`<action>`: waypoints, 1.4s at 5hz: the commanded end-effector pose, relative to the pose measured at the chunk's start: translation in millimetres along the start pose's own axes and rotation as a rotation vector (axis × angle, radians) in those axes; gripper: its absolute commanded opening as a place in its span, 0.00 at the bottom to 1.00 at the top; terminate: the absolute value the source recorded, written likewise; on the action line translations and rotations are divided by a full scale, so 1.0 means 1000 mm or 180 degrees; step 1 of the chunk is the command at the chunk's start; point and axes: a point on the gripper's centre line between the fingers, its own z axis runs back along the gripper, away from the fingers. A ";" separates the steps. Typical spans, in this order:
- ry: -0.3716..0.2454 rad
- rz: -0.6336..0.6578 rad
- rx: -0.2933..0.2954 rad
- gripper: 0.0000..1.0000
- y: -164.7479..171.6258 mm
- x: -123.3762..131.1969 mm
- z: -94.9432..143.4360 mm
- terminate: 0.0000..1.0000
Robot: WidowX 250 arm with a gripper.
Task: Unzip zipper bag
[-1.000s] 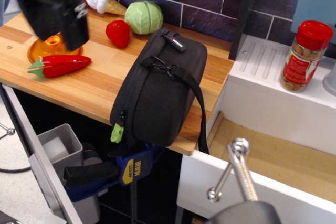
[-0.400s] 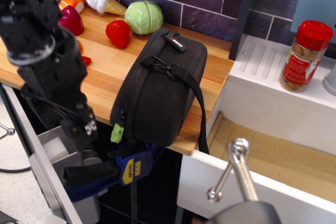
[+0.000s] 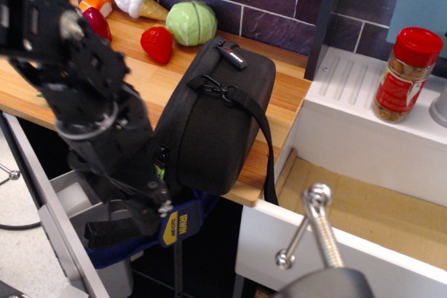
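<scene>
The black zipper bag [image 3: 216,120] lies on its side on the wooden counter [image 3: 143,85], its lower end hanging over the front edge. Its strap [image 3: 257,116], metal clip [image 3: 213,87] and red-white label [image 3: 232,54] face up. Only a sliver of the lime-green pull tab [image 3: 161,170] shows behind the arm. My black gripper [image 3: 152,200] reaches down in front of the bag's lower left corner, right by the tab. Its jaws are blurred and dark, so I cannot tell whether they are open or shut.
A toy strawberry [image 3: 157,43], cabbage [image 3: 191,22] and ice cream cone [image 3: 140,1] sit at the counter's back. A blue clamp [image 3: 178,222] holds the bag below. A grey bin [image 3: 70,193] is lower left. An open drawer [image 3: 363,207] and a spice jar [image 3: 405,75] are right.
My arm has swept from the counter's far left corner down and right, and now covers the bag's lower left corner and most of the green tab. The bag has not moved.
</scene>
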 end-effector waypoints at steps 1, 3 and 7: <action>-0.0233 0.0060 0.0037 1.00 -0.014 0.018 -0.014 0.00; -0.0362 0.0081 0.0019 1.00 -0.016 0.029 -0.012 0.00; -0.0386 0.0238 -0.0164 0.00 -0.008 0.067 0.019 0.00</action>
